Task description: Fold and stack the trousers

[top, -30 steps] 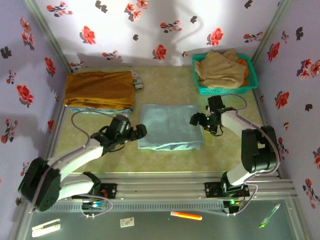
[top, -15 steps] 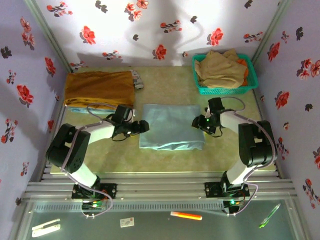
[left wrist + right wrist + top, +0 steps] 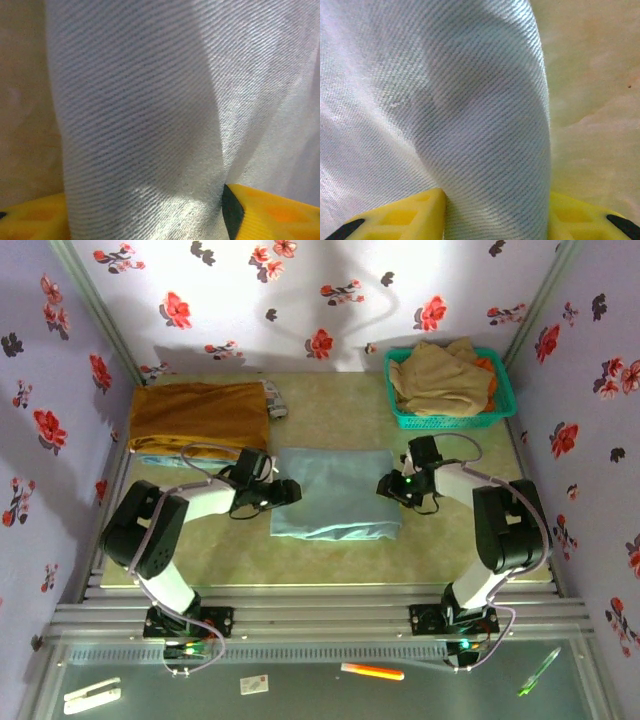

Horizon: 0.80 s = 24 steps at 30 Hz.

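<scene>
Folded pale blue trousers [image 3: 335,495] lie mid-table; the left gripper [image 3: 285,492] is closing on their left edge, the right gripper [image 3: 389,485] their right edge, cloth between still-open yellow fingers [image 3: 415,216]; about to be gripped at both sides, probably to carry them level to the brown pile [image 3: 200,418].

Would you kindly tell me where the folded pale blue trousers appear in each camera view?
Top external: the trousers lie folded mid-table, between left gripper and right gripper.
Left wrist: their cloth covers centre and right, between the yellow fingers.
Right wrist: cloth covers left and centre.
Shared landmark: the beige table, left of the cloth in left wrist, right of it in right wrist.
</scene>
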Each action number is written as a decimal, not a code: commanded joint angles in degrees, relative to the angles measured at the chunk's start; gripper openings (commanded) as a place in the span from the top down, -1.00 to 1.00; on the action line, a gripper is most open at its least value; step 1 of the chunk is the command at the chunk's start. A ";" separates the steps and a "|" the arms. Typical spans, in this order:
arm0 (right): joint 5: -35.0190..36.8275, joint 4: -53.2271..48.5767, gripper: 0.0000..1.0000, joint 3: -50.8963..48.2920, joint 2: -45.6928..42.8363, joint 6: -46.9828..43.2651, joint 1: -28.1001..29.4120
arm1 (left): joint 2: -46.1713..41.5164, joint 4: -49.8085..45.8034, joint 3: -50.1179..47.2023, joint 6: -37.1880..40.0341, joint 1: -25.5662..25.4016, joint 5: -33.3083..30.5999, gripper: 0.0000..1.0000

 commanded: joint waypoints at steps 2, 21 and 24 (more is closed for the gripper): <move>-2.35 -0.12 0.17 0.51 0.94 0.67 2.00 | 5.25 16.40 -0.29 0.54 -5.11 9.46 0.09; 0.85 -8.95 1.00 7.68 -12.61 5.53 2.97 | -15.16 -11.90 9.28 4.51 1.84 0.76 1.00; 1.40 -10.40 1.00 10.47 -13.49 5.84 4.02 | -15.83 -15.69 12.45 6.27 3.42 0.86 1.00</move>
